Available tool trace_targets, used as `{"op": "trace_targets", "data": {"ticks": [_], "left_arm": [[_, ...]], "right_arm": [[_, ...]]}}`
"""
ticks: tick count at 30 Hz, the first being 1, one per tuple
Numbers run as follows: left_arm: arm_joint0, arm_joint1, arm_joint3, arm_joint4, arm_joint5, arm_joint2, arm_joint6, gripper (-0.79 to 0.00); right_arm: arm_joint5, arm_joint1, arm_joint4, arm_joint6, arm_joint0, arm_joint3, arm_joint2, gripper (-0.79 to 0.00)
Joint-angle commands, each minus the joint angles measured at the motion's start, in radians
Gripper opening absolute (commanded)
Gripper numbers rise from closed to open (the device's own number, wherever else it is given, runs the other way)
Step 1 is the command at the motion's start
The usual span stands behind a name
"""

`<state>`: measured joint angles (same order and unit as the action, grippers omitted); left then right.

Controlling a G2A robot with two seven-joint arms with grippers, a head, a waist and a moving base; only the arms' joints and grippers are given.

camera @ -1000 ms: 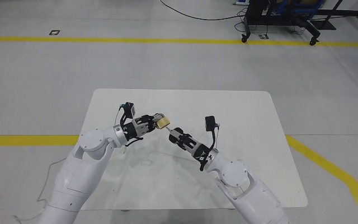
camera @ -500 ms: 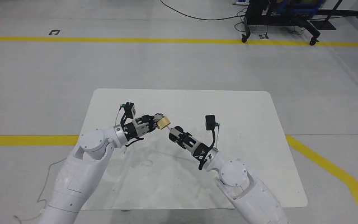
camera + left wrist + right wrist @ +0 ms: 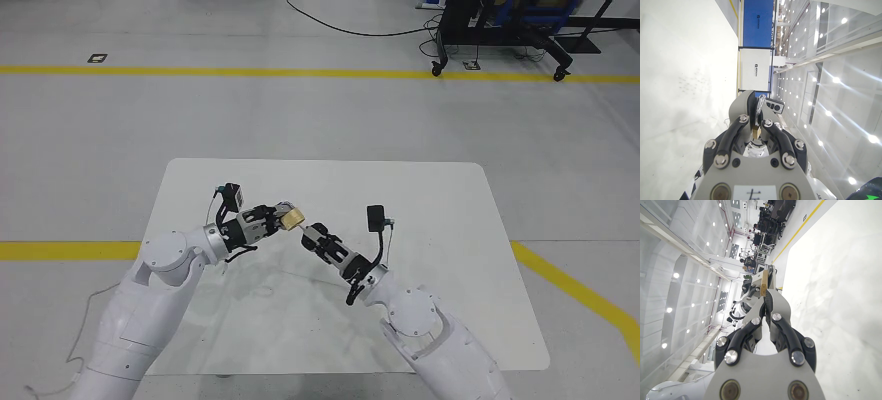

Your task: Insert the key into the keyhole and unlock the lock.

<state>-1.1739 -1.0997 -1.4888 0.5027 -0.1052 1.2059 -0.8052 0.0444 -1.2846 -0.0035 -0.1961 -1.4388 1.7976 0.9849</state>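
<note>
Brass lock (image 3: 291,217) in left gripper (image 3: 281,219) — right gripper (image 3: 306,231) holds key (image 3: 299,225) at it.

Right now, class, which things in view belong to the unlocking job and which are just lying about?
Job: brass padlock in left tool; key in right tool.
Lying about: wheeled cart, yellow floor tape.

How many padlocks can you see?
1. The brass padlock is gripped in the left tool, up over the white table. The right tool, pinching the key, is right at the padlock's keyhole end.
</note>
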Motion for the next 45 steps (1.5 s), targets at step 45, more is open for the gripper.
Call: {"op": "trace_targets", "data": {"ticks": [45], "left_arm": [[-0.028, -0.02, -0.042, -0.003, -0.033, -0.032, 0.13, -0.785]], "right_arm": [[0.114, -0.04, -0.025, 0.145, 0.018, -0.022, -0.01, -0.785]]}}
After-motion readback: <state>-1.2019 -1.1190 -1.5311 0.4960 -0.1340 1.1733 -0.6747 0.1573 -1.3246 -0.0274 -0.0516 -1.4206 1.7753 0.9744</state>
